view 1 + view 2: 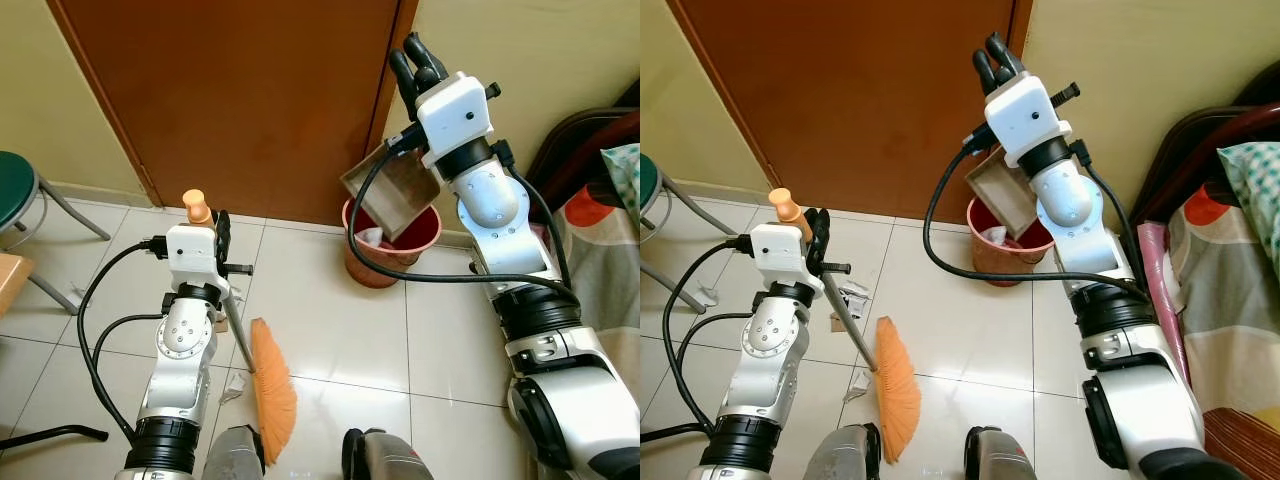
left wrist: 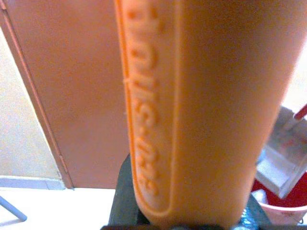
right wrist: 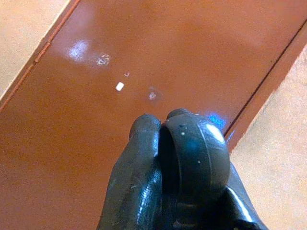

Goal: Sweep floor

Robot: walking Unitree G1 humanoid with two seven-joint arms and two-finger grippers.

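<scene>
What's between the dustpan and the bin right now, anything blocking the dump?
Nothing visible. The dustpan hangs tilted directly over the red bin, below the raised right gripper. The left gripper holds the broom off to the side.

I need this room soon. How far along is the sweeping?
Nearly done, it seems. The right gripper tips the dustpan over the red bin, which holds paper. The left gripper grips the broom. Scraps by the broom remain.

Left gripper low, fingers clamped; right gripper raised, fingers together.
</scene>
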